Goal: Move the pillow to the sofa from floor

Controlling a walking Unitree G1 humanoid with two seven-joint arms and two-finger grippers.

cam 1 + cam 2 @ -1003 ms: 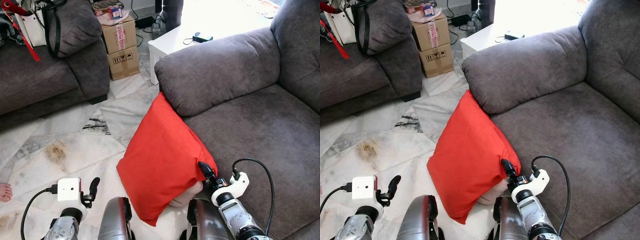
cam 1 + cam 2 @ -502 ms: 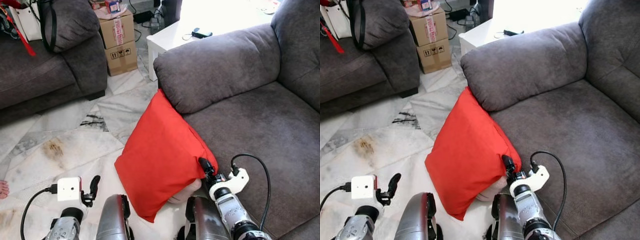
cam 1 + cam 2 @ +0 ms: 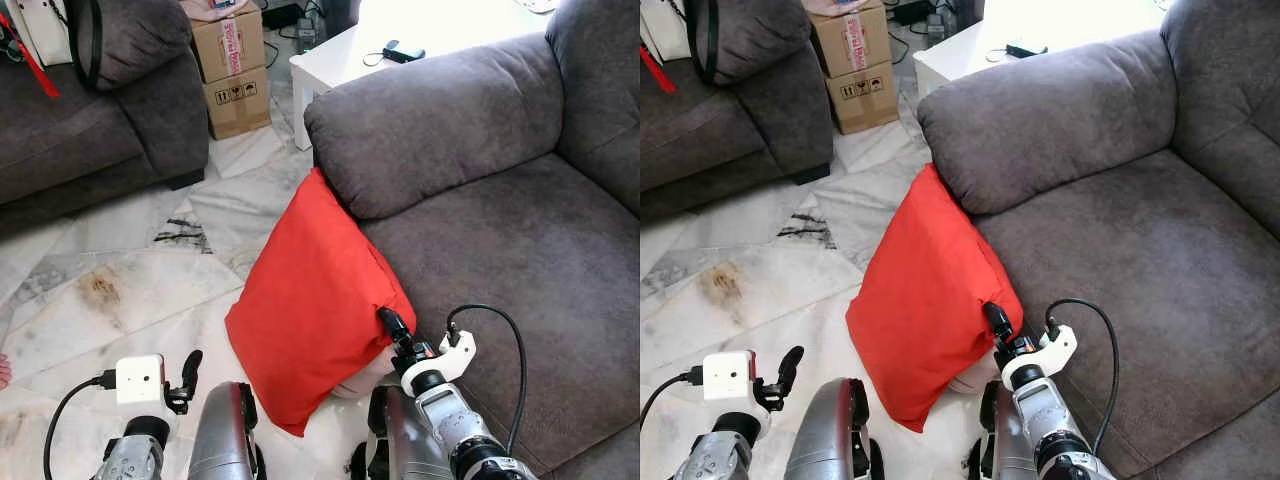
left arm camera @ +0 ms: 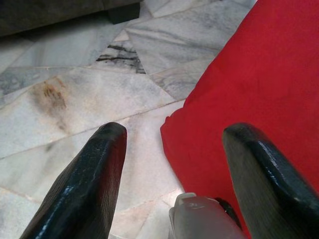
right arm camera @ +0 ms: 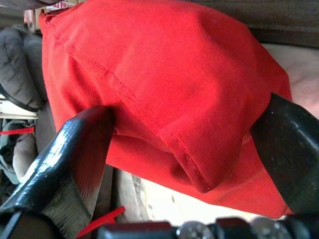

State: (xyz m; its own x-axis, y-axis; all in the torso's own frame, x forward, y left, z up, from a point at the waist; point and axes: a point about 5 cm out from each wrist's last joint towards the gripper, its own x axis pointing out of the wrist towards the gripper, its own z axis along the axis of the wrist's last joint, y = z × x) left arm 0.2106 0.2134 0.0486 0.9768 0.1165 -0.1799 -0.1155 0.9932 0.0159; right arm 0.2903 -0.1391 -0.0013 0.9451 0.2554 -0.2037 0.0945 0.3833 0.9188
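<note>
from the left eye view, the red pillow (image 3: 315, 300) stands on edge on the marble floor (image 3: 120, 270), its upper corner leaning against the front of the grey sofa (image 3: 500, 230) just under the armrest, its lower corner down on the tiles near the robot's legs. the right pincer (image 3: 388, 330) sits at the pillow's right-hand corner, close to the sofa seat's near edge; the left pincer (image 3: 187, 370) hangs low on the left, well apart from the pillow, over bare floor. the right eye view shows the same layout: the pillow is not on the seat cushion, which lies to its right. in the left wrist view the left pincer's two fingers (image 4: 84, 184) are spread wide with nothing between them, the red fabric off to one side. in the right wrist view the right pincer's fingers (image 5: 75, 154) straddle a bunched corner of the pillow, one finger pressed into the cloth and the other beside it, but they are wide open around that corner, not yet closed on it. as a judgement, the grasp is not yet made and the lift has not begun: closing the fingers on the corner, raising the pillow clear of the floor and carrying it right onto the seat is all left to do.
</note>
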